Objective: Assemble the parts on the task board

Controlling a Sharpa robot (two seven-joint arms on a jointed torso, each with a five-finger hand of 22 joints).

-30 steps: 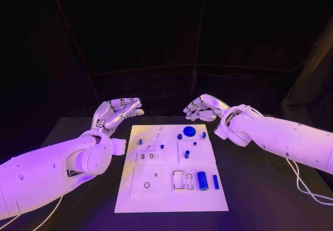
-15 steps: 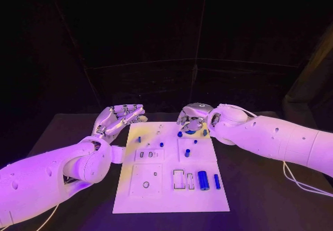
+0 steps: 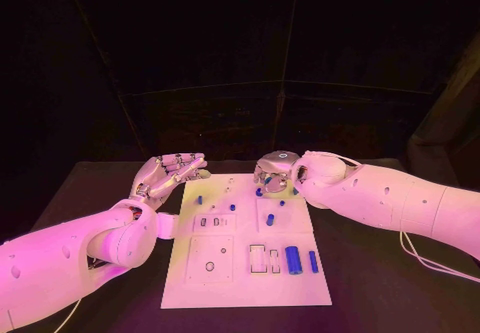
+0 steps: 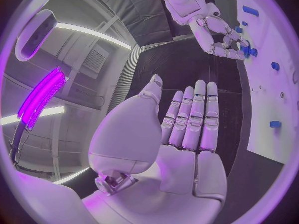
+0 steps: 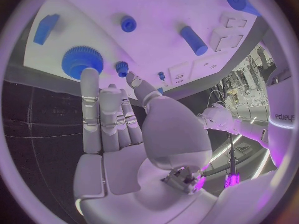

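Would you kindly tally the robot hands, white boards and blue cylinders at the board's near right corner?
Hands: 2 (left hand, right hand)
White task board: 1
Blue cylinders: 2 (thick cylinder, thin cylinder)
Total: 5

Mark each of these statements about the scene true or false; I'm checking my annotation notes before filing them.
1. The right hand is over the far end of the task board. True.
2. The left hand grips a blue part. False: it holds nothing, fingers straight, beside the board's far left corner.
3. A large blue gear lies by the right hand's fingertips. True.
4. The long blue cylinder stands upright near the left hand. False: it lies flat at the board's near right.
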